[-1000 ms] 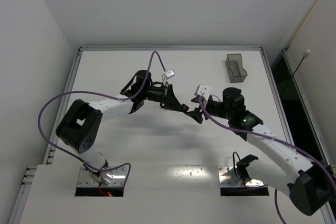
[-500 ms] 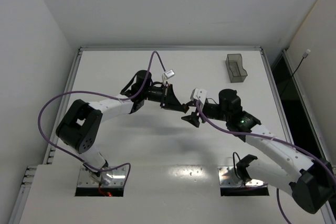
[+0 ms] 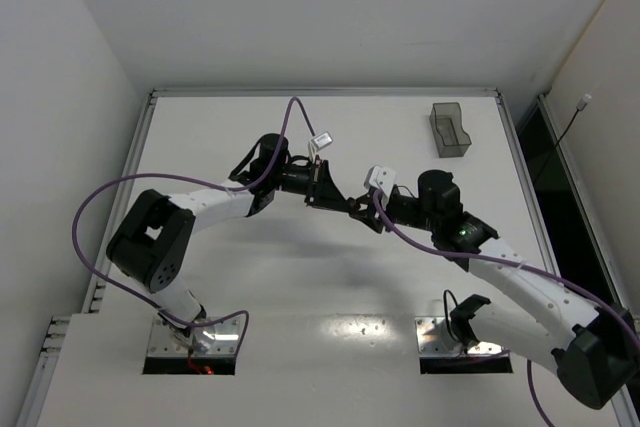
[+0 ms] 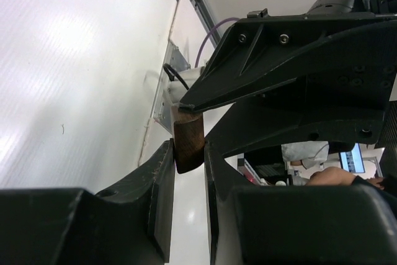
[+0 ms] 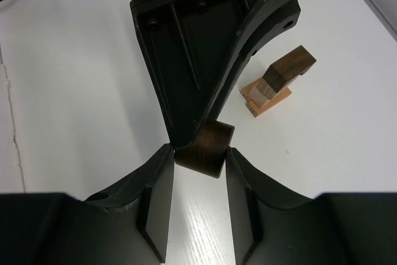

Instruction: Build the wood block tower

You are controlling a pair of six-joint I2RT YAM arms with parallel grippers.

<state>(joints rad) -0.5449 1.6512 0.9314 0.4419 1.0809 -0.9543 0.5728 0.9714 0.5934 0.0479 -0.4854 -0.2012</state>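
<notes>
Your two arms meet above the middle of the desk (image 3: 250,277), and a dark brown block (image 5: 205,148) sits between them off the surface. Your left gripper (image 4: 188,150) is clamped on it, with the block's lower part pinched between the two fingers. Your right gripper (image 5: 200,153) comes at it from the opposite side, one finger on each flank. Both pads look pressed against the wood, so you have two grips on one piece. In the top view the block is too small to pick out between the fingertips.

The wood block tower (image 5: 276,82) shows only in your right wrist view. It stands on the desk beyond the held block and off to the right in that picture, just beside the left gripper's black finger but not touching it. It has a dark brown piece on top, a light tan one below and a flat orange-tan piece at the base. The held block is apart from it, with bare white desk between.

For room, the clear grey plastic bin (image 3: 450,129) is at the far right of the desk, well apart from both grippers. A raised rail (image 3: 320,92) runs along the far edge, with white walls close on the left and behind. Bare desk lies between the grippers and the arm bases.
</notes>
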